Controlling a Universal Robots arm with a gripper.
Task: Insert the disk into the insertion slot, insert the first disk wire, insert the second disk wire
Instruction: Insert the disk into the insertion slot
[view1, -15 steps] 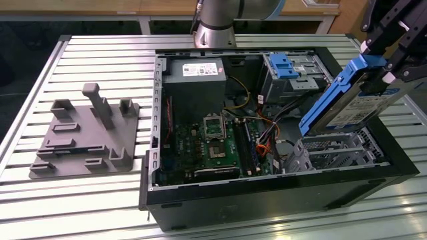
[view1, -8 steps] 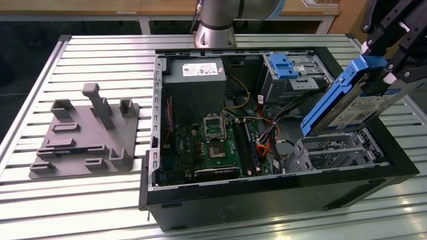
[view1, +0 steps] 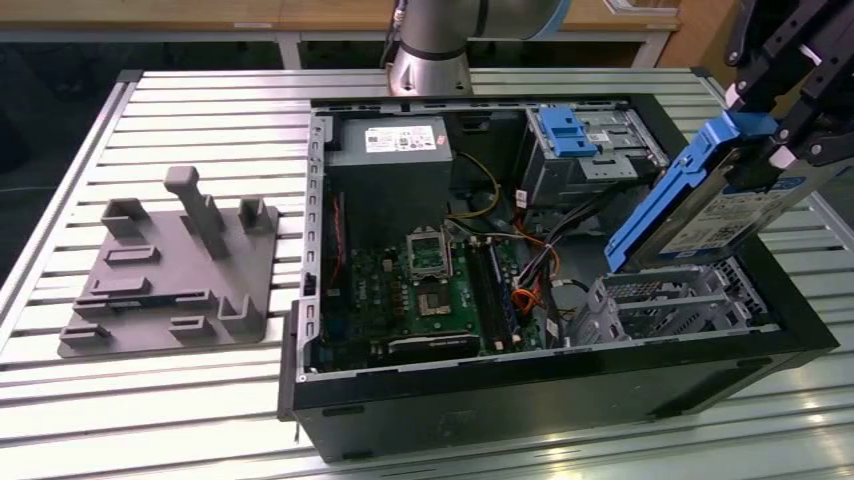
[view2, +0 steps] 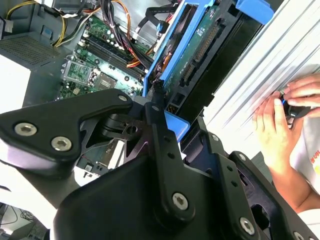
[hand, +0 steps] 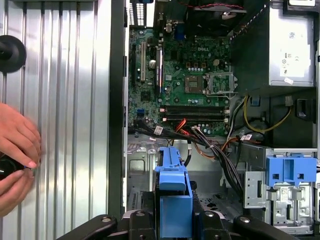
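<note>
Exterior view, right of frame: my gripper (view1: 771, 135) is clamped on the disk (view1: 707, 205), which is tilted over the slot (view1: 667, 305), so nothing is inserted yet.

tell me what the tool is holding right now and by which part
The tool holds the disk by the upper end of its blue carrier, with the disk tilted over the insertion slot.

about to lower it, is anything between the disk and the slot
Nothing visible does. In the exterior view the disk, held tilted by the gripper, has its lower end just above the slot. The wires lie beside the slot, toward that view's left.
</note>
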